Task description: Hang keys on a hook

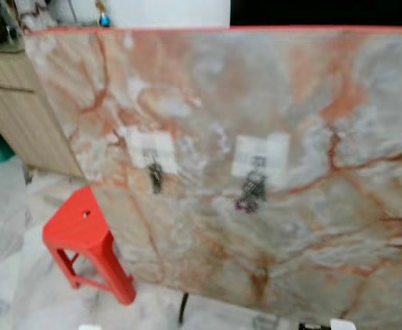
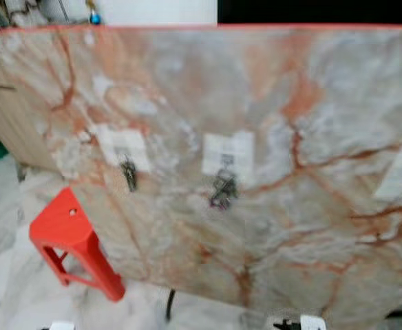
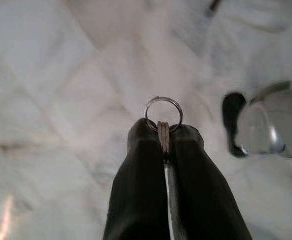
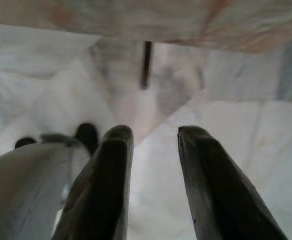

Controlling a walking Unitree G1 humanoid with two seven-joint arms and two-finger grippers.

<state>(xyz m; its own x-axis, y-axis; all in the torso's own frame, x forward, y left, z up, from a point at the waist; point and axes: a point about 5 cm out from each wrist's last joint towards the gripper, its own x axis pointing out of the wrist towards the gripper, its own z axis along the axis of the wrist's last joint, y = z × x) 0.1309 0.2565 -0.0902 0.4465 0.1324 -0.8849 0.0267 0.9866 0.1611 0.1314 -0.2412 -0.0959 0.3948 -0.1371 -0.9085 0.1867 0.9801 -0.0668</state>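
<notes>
- Nearest the left wrist camera, the left gripper (image 3: pixel 164 135) has its two black fingers (image 3: pixel 141 190) pressed together on a key ring (image 3: pixel 164 113); the round wire loop stands just past the fingertips, with the flat key shanks pinched between them.
- Pale marble floor (image 3: pixel 46 75) lies beyond the ring, blurred.
- Right gripper (image 4: pixel 153 132) hangs with its fingers (image 4: pixel 206 175) spread apart and nothing between them, pointing down at the floor near a dark table leg (image 4: pixel 146 65).
- From the head views a large board (image 1: pixel 311 137) veined in orange and grey fills the middle, tilted, with a red top edge.
- White hook pads sit on the board: one at about 9 o'clock of centre (image 1: pixel 151 148), with dark keys (image 1: pixel 156 177) below it, and one near centre (image 1: pixel 259 157).
- Dark keys (image 1: pixel 251 192) already hang under the centre pad.
- Red stool (image 1: pixel 84 237) stands on the floor at 8 o'clock, beside the board.
- Wooden cabinet (image 1: pixel 15 103) is at 10 o'clock.
</notes>
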